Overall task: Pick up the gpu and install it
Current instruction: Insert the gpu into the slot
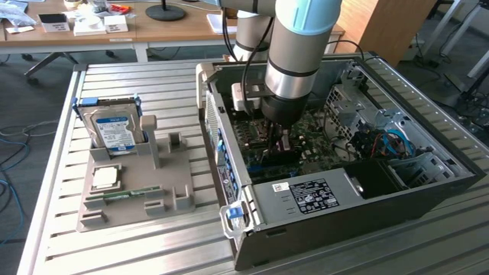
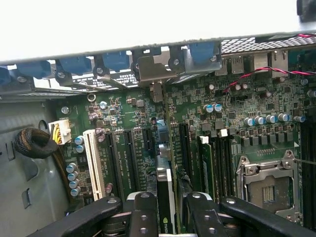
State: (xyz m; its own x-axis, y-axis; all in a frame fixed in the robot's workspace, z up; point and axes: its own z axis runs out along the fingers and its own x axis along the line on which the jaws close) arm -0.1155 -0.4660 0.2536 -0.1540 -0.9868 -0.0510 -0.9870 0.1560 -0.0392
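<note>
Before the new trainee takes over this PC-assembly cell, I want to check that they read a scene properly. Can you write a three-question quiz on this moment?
1. True or false: the gripper is inside the open computer case, above the motherboard.
2. What does the gripper hold between its fingers?
A. the green memory stick
B. the gpu
C. the hard drive
3. Name the blue-labelled part standing upright in the grey holder beside the case.

Key:
1. True.
2. B: the thin card stands on edge over the expansion slots.
3. The hard drive.
</note>
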